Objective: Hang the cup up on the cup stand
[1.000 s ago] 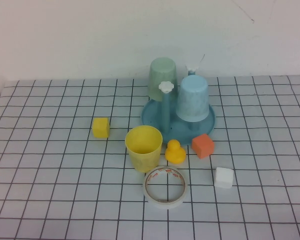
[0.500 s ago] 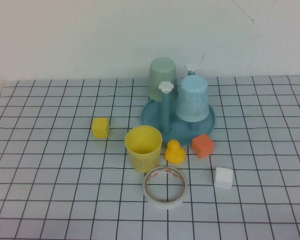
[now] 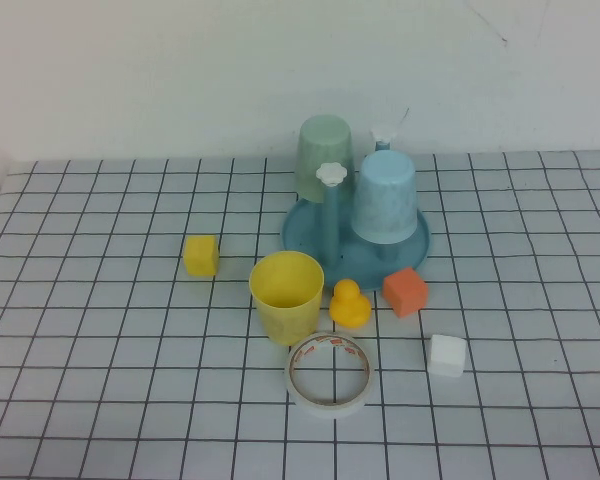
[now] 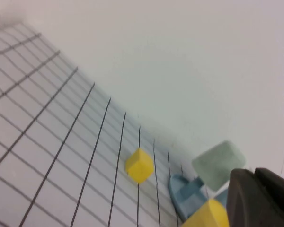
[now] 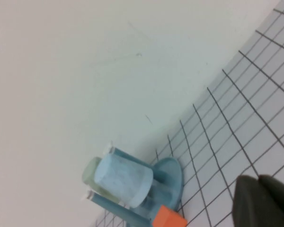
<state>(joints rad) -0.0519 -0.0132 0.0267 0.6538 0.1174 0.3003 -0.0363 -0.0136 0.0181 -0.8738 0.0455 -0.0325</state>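
My cup (image 3: 287, 297), the yellow tumbler, stands upright and mouth-up on the gridded table (image 3: 100, 380), untouched, just in front of the cup stand (image 3: 310, 238); the stand already carries a pale green cup (image 3: 325, 155) and a light blue cup (image 3: 385, 196) upside down on its pegs, and the peg with the white flower knob (image 3: 331, 174) stands bare, nearest the tumbler.

Neither of my arms shows from above. My left gripper (image 4: 262, 198) is only a dark edge in its own wrist view, well back from the cup, with the yellow block (image 4: 139, 165) far ahead of it; my right gripper (image 5: 265, 201) is likewise a dark corner, the stand and orange block (image 5: 168, 218) far ahead; both are closed and empty.

As I judge it, the step is the approach and grasp; I should take the tumbler by its wall from the side away from the duck (image 3: 349, 303) and the tape roll (image 3: 329, 374), which crowd it; then invert it fully and lower it straight over the free peg, clear of the blue cup.
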